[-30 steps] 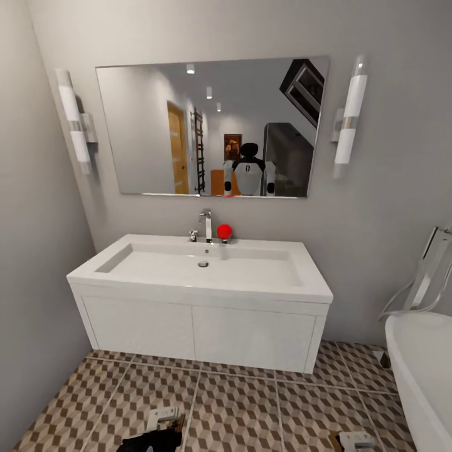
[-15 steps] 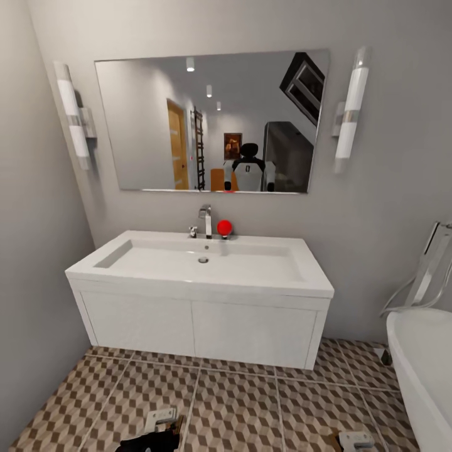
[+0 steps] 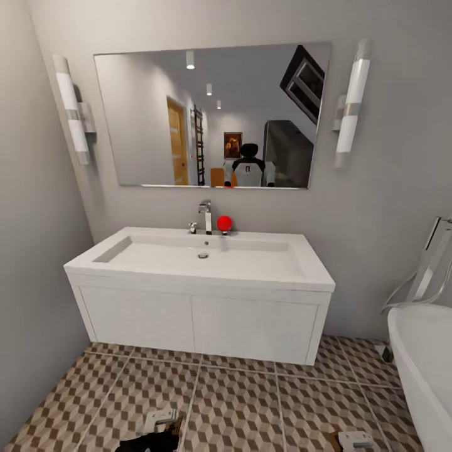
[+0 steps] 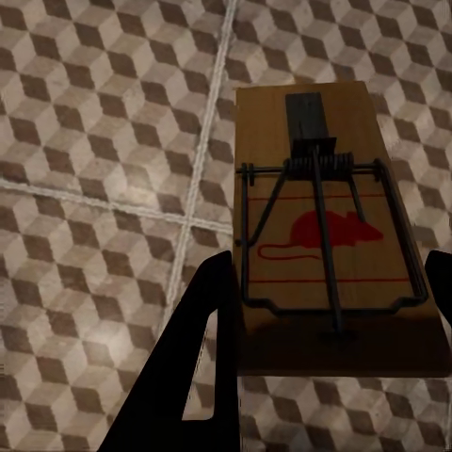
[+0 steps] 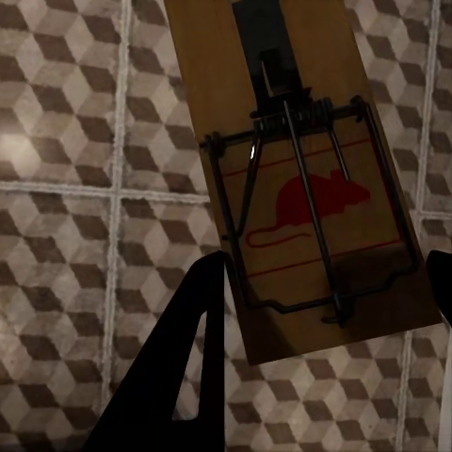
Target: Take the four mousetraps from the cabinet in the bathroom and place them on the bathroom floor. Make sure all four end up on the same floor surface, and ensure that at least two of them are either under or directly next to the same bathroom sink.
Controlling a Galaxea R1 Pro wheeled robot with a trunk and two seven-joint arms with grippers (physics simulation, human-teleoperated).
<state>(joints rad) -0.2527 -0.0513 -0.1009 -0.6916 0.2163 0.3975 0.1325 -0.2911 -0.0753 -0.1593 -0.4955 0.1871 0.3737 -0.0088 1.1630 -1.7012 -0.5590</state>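
In the left wrist view a brown mousetrap [image 4: 320,217] with wire parts and a red mouse print sits between my left gripper's [image 4: 325,311] black fingers [image 4: 202,330], which are shut on it above the cube-patterned bathroom floor [image 4: 94,141]. In the right wrist view my right gripper [image 5: 325,301] is shut on a second mousetrap [image 5: 292,179] the same way. In the head view the left gripper [image 3: 160,427] and the right gripper [image 3: 355,441] hang low over the floor [image 3: 238,402], in front of the white sink [image 3: 188,276]. The cabinet is in view.
A chrome faucet [image 3: 205,213] and a red ball [image 3: 224,222] stand at the back of the basin. A mirror [image 3: 207,113] hangs above, between two wall lights. A white bathtub [image 3: 420,351] fills the right side. A grey wall [image 3: 31,251] closes the left.
The whole head picture has shifted a little, with the sink and mirror now slightly higher in it. Both grippers keep their place at the lower edge.
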